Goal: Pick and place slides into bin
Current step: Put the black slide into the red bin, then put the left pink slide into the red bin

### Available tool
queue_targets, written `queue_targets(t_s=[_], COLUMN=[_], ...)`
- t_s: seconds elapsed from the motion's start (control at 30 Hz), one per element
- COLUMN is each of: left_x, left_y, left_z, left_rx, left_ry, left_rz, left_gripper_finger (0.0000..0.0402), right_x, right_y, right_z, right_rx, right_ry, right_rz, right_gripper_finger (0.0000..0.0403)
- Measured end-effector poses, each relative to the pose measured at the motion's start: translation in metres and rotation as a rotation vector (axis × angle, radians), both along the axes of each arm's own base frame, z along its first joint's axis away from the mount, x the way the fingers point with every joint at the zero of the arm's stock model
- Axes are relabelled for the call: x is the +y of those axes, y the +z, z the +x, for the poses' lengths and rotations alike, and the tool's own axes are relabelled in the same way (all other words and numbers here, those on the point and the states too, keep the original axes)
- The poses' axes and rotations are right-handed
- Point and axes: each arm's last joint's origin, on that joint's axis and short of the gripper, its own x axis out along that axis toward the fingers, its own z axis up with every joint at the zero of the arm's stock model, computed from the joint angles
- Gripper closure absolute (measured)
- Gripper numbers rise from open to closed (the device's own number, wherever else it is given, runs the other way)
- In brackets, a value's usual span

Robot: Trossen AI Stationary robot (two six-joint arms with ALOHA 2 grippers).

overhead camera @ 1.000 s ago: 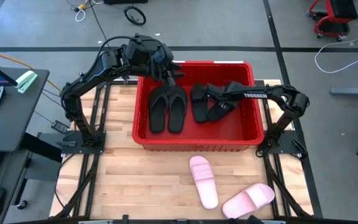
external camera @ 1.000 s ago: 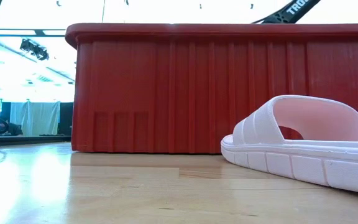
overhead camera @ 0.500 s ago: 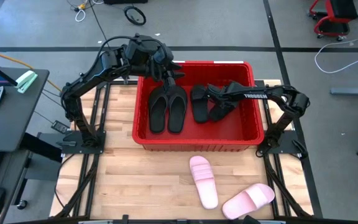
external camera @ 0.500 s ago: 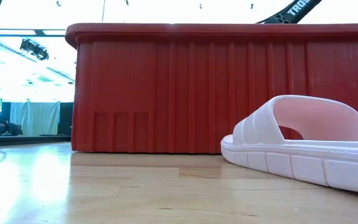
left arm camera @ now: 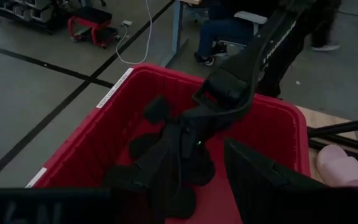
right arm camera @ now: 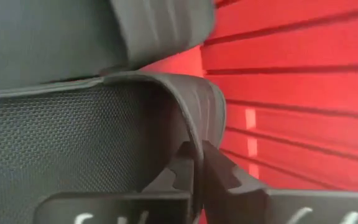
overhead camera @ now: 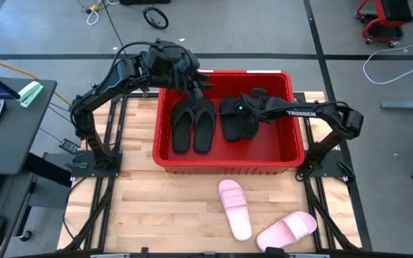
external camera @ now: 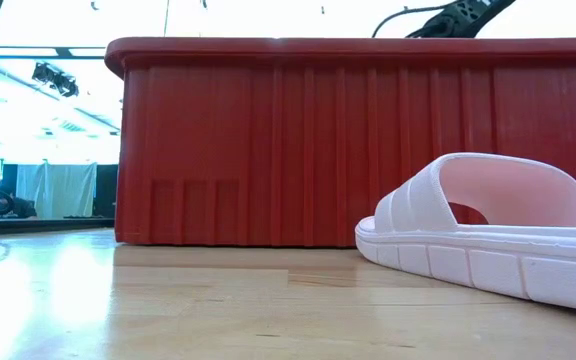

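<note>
A red bin [overhead camera: 224, 161] sits at the centre of the high view on a wooden desk [overhead camera: 163, 208], holding four black sandals. Two flip-flops [overhead camera: 193, 127] lie flat side by side in its left half, soles down, long axes running top to bottom of the frame. Two black slides [overhead camera: 236, 122] lie jumbled in the middle, one partly over the other; their exact headings cannot be told.

The right pincer [overhead camera: 244, 109] reaches in from the frame's right, low over the black slides. In the right wrist view its fingers [right arm camera: 219, 171] are pinched together on the thin ribbed edge of a black slide's strap [right arm camera: 194, 112], with the bin's red ribbed wall behind.

The left pincer [overhead camera: 196, 80] hangs over the bin's upper-left corner, above the flip-flops' top ends, its fingers [left arm camera: 260, 177] apart and holding nothing.

Two pink slides [overhead camera: 235, 208] lie outside, on the desk below the bin: one lengthwise, tilted slightly, the other [overhead camera: 287, 229] slanted from lower left to upper right. In the low view a pink slide [external camera: 488, 235] rests sole-down just before the bin's wall.
</note>
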Motion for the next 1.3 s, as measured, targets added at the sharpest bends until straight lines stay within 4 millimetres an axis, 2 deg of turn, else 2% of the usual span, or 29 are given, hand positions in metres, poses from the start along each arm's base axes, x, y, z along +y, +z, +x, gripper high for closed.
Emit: queue_targets(t_s=[0.17,0.27,0.47,0.8,1.0,1.17,1.3], left_x=[0.0,0.0,0.0,0.0,0.0,0.0,0.0], left_y=[0.0,0.0,0.0,0.0,0.0,0.0,0.001], left_z=[0.0,0.0,0.0,0.0,0.0,0.0,0.0], left_rx=[-0.006,-0.007,-0.006,-0.005,-0.005,-0.006,-0.023], left_ry=[0.01,0.011,0.009,0.008,0.009,0.009,0.021], left_rz=[-0.021,-0.023,-0.02,-0.017,-0.018,-0.018,-0.042], left_gripper_finger=[0.0251,0.0251,0.0251,0.0251,0.0251,0.0251,0.0251], right_x=[-0.005,-0.009,-0.019,-0.02,-0.013,0.002,0.018], right_y=[-0.008,-0.007,-0.008,-0.009,-0.011,0.002,0.026], right_z=[-0.001,-0.003,-0.009,-0.011,-0.018,-0.02,-0.023], right_rx=[0.124,0.175,0.156,0.142,0.156,0.124,0.038], right_ry=[0.107,0.116,0.092,0.096,0.011,0.005,0.039], right_rz=[0.012,-0.026,0.004,0.055,0.105,0.099,0.053], right_gripper_finger=[0.0387,0.0391,0.0386,0.0281,0.0221,0.0188,0.0176])
